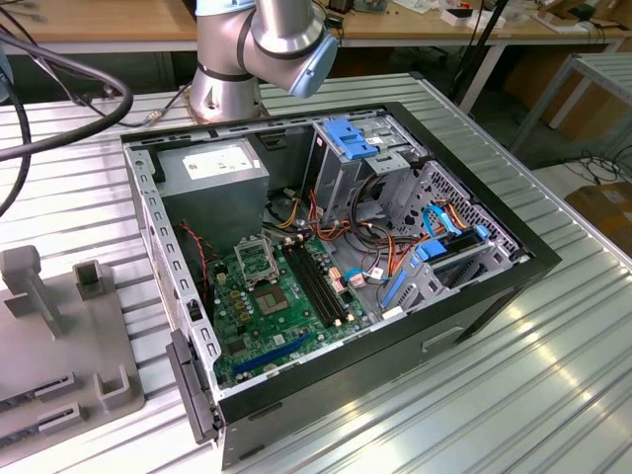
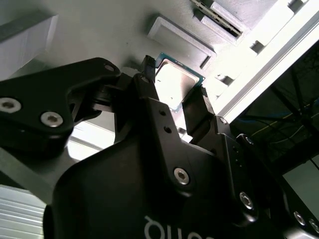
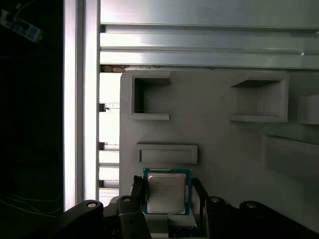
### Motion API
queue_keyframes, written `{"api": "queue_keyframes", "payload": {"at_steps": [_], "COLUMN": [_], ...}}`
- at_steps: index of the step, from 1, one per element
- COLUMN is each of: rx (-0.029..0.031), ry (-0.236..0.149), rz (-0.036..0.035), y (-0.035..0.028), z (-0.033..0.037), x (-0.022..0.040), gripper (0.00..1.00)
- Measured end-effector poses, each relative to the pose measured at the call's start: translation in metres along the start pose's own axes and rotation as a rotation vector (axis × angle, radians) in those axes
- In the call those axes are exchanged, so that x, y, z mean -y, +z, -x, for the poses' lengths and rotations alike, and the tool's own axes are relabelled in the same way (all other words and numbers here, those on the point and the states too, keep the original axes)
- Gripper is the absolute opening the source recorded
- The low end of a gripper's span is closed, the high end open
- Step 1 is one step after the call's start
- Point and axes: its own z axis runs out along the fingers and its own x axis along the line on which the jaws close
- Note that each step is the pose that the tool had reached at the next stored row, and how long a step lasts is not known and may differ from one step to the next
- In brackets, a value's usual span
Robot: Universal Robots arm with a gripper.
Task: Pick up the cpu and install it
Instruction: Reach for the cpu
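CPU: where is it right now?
In both wrist views the silvery square cpu with a greenish rim is clamped in the black gripper, over the grey fixture plate and next to its low rectangular block.

Counts logged: one cpu [image 3: 166, 191]; one gripper [image 3: 167, 194] with two fingers [image 3: 138, 189]; one robot arm [image 1: 267, 44]. One computer case [image 1: 326, 380], containing one green motherboard [image 1: 252, 321], one power supply [image 1: 212, 168], one socket frame [image 1: 259, 259]. One grey fixture plate [image 1: 79, 336]; two square pockets [image 3: 147, 97] were counted on it.

Print on the cpu [image 3: 166, 192] and the hand [image 2: 175, 80] seems illegible.
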Motion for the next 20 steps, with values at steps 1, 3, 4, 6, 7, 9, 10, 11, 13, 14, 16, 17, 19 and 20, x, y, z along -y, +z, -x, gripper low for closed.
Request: {"api": "queue_keyframes", "payload": {"at_steps": [1,3,4,6,7,9,10,11,13,14,16,17,19,20], "rx": [0.0002,-0.0002,-0.0001,0.0001,0.0001,0.0001,0.0,0.0,-0.0002,0.0,-0.0001,0.0,0.0002,0.0], "ry": [0.0,0.0,0.0,0.0,0.0,0.0,0.0,0.0,0.0,0.0,0.0,0.0,0.0,0.0], "rz": [0.0001,-0.0001,-0.0001,0.0001,0.0,0.0,0.0,0.0,-0.0001,0.0,0.0,0.0001,0.0001,0.0], "y": [-0.0003,-0.002,-0.0024,-0.0034,-0.0039,-0.0047,-0.0053,-0.0057,-0.0069,-0.008,-0.0096,-0.0102,-0.011,-0.0116], "z": [0.0,-0.0001,-0.0001,-0.0001,-0.0001,-0.0001,-0.0002,-0.0002,-0.0002,-0.0003,-0.0003,-0.0003,-0.0003,-0.0004], "x": [0.0,0.0,0.0,0.0,0.0,0.0,0.0,0.0,0.0,0.0,0.0,0.0,0.0,0.0], "gripper": [0.47,0.47,0.47,0.47,0.47,0.47,0.47,0.47,0.47,0.47,0.47,0.47,0.47,0.47]}}
